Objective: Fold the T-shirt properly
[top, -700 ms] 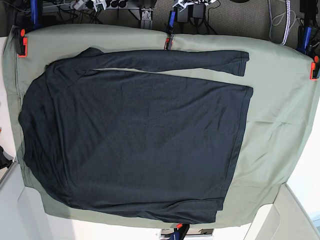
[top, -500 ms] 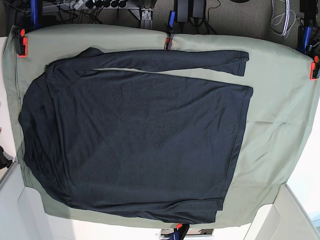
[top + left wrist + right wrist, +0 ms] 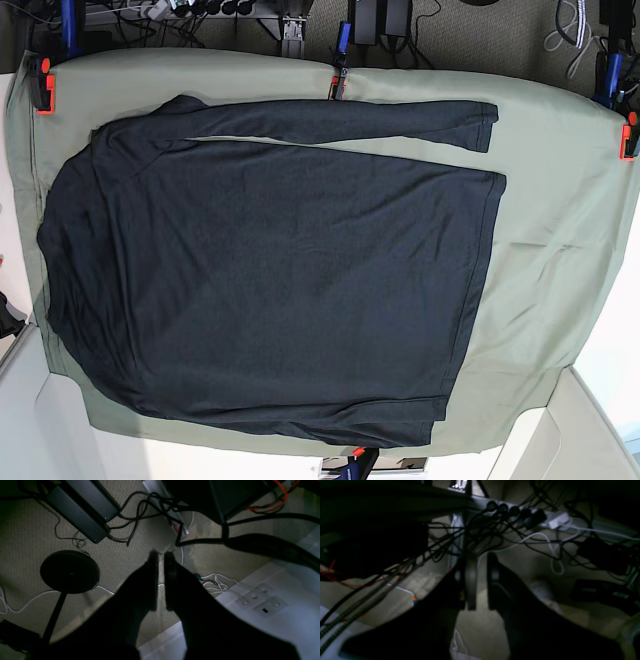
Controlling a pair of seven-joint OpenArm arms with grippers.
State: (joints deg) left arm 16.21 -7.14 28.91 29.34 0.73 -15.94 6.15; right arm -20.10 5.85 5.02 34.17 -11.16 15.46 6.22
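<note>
Left tool [image 3: 161,580]: jaws nearly together, a thin gap between them, nothing gripped. It hangs off the tabletop, over carpeted floor [image 3: 37,530] strewn with cables, with a black round stand base [image 3: 70,571] to one side.

Right tool [image 3: 478,585]: jaws close together with a slim gap, also empty. It too hangs off the tabletop, facing a power strip [image 3: 520,511] and tangled cables above the floor.

Neither tool nor arm appears in the base view; both stand clear of the work surface.

The shirt [image 3: 270,290] lies flat on the green cloth [image 3: 560,240] that covers the tabletop. Its long axis runs across the base view: the collar and shoulder end toward the view's left, the hem [image 3: 485,270] toward the view's right. One sleeve [image 3: 340,122] lies stretched along the far edge of the body, the cuff pointing toward the hem end. The other sleeve runs along the near edge, partly tucked against the body.

Judgement: no fold is begun. The collar end lies on the right arm's side, the hem end on the left arm's side. Which arm is nearer cannot be told from these views; both must come in over the far edge of the cloth, beside the stretched sleeve.
</note>
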